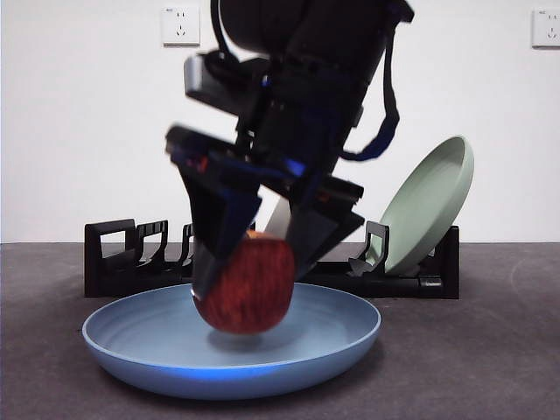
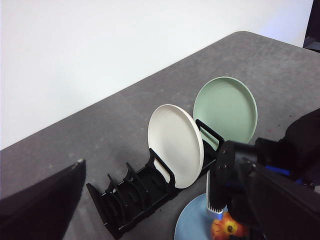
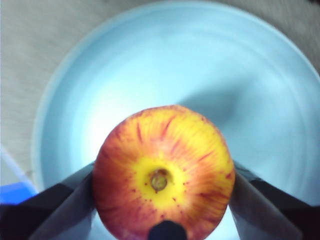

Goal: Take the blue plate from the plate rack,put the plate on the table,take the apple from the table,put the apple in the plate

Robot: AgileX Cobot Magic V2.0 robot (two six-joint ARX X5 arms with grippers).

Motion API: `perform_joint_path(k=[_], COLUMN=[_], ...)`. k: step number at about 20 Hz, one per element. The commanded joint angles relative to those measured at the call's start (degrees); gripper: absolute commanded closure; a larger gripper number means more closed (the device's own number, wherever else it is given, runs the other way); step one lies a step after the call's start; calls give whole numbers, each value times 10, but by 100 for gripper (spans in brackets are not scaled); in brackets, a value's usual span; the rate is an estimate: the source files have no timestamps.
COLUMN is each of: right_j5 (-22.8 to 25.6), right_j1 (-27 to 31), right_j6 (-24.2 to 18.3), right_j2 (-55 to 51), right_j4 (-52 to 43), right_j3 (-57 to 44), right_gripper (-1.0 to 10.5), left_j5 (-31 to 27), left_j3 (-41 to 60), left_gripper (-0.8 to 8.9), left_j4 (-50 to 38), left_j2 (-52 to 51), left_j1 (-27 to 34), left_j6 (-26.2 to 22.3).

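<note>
The blue plate (image 1: 232, 354) is seen flat on the table (image 1: 490, 350) at the front, and the apple (image 1: 245, 284) is held just over its middle, stem dip upward, by the right tool (image 1: 249, 267), whose two black jaws are pinched against the fruit's opposite flanks. In the front view a shadow lies beneath the apple, and whether its underside touches the plate cannot be told. The apple is judged firm, smooth-skinned and moderately heavy, so a grip across its widest part, as shown, is thought best against slipping; the plate is judged rigid, its raised rim likely to check any roll once the fruit is released. Behind, the plate rack (image 1: 131, 262) is seen along the table with a pale green plate (image 1: 429, 206) leaning in it; a cream-white plate (image 2: 175, 145) beside that is shown by the left wrist view. The left tool (image 2: 37, 200) is held well back, and its jaws are wide open.
</note>
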State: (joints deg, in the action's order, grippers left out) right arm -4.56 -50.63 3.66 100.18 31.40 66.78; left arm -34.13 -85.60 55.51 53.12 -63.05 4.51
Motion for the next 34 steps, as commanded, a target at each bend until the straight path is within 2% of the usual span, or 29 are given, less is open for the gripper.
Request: perform_joint_path(k=[1, 2, 3, 6, 7, 8, 12, 16, 22, 24, 26, 27, 28, 30, 31, 34], right_j5=[4, 3, 3, 3, 3, 4, 2, 4, 12, 47, 94, 112, 130, 170, 183, 189], right_j1=[-2, -2, -2, -2, -2, -2, -2, 0, 0, 1, 1, 4, 8, 16, 21, 43], right_j6=[3, 3, 3, 10, 10, 10, 25, 25, 45, 44, 42, 42, 42, 42, 40, 38], right_j2=[14, 16, 17, 17, 17, 17, 17, -12, -159, -219, -277, -304, -329, -372, -390, -424], right_j4=[-3, 2, 5, 11, 12, 12, -2, -6, 2, 12, 24, 32, 42, 65, 78, 118], right_j3=[1, 1, 1, 1, 1, 1, 2, 2, 2, 2, 2, 2, 2, 2, 2, 1], right_gripper=[948, 929, 856, 434, 351, 317, 312, 316, 321, 322, 328, 390, 502, 793, 933, 957], left_j5=[-2, -2, -2, -2, -2, -2, -2, -2, -2, -3, -3, -3, -3, -3, -3, -2], left_j3=[1, 1, 1, 1, 1, 1, 1, 1, 1, 1, 1, 1, 1, 1, 1, 2], left_gripper=[288, 288, 288, 288, 288, 288, 288, 288, 288, 295, 358, 399, 486, 775, 824, 822], left_j4=[-2, -1, -1, -1, 0, 0, 4, 17, 32, 44, 52, 55, 56, 55, 51, 25], left_j2=[-1, -1, -1, 0, 0, 0, 0, 1, 28, 49, 69, 79, 88, 103, 109, 118], left_j1=[2, 2, 2, 2, 2, 2, 2, 2, 2, 2, 2, 2, 2, 2, 2, 2], left_j6=[3, 4, 4, 4, 4, 4, 19, 19, 45, 45, 45, 43, 38, 14, 12, 10])
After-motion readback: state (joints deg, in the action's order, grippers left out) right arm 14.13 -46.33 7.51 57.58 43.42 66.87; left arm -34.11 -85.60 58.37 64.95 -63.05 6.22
